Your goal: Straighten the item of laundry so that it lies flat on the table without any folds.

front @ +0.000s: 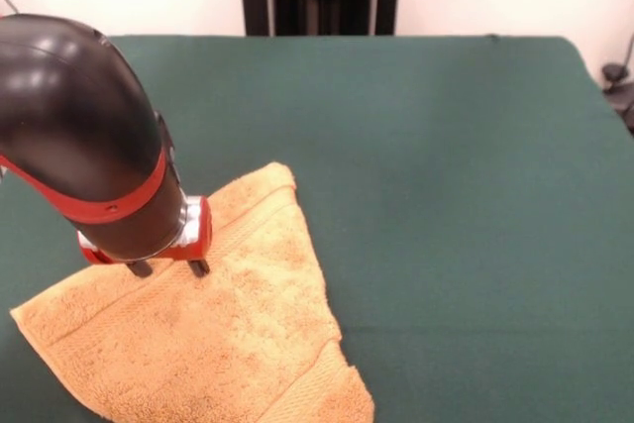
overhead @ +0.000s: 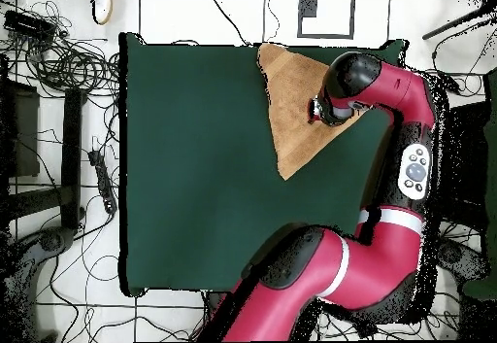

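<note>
towel (front: 218, 334) cut off by bottom edge, gripper (front: 168, 267) mostly hidden behind arm (front: 84, 136) — finger spacing unclear

Dark green table (overhead: 194, 154) seen from above, golden-orange towel (overhead: 291, 101) folded into a triangle at its far right corner, red and black arm (overhead: 388, 96) bent over the towel's right edge, cables (overhead: 58, 48) across the floor at left

towel (front: 228, 334): golden-orange | table (front: 446, 165): dark green | arm (front: 79, 126): red, black
</note>
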Controlling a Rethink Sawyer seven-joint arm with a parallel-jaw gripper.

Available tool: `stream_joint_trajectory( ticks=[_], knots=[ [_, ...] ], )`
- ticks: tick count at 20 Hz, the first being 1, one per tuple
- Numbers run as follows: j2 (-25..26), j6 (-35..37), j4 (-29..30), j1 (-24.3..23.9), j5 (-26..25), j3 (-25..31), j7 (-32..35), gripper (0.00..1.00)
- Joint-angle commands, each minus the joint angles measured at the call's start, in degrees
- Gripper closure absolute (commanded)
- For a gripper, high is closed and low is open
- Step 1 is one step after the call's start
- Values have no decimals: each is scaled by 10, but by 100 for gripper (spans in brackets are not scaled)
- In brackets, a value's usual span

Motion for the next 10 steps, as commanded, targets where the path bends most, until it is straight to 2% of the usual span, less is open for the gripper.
stream_joint_trajectory(
  ticks=[1, 6, 10],
  knots=[
    [29, -157, 167, 8, -3, 10, 48, 0],
    [-1, -209, 238, -5, -4, 8, 44, 0],
    [-3, -224, 247, -9, -8, 7, 40, 0]
  ],
)
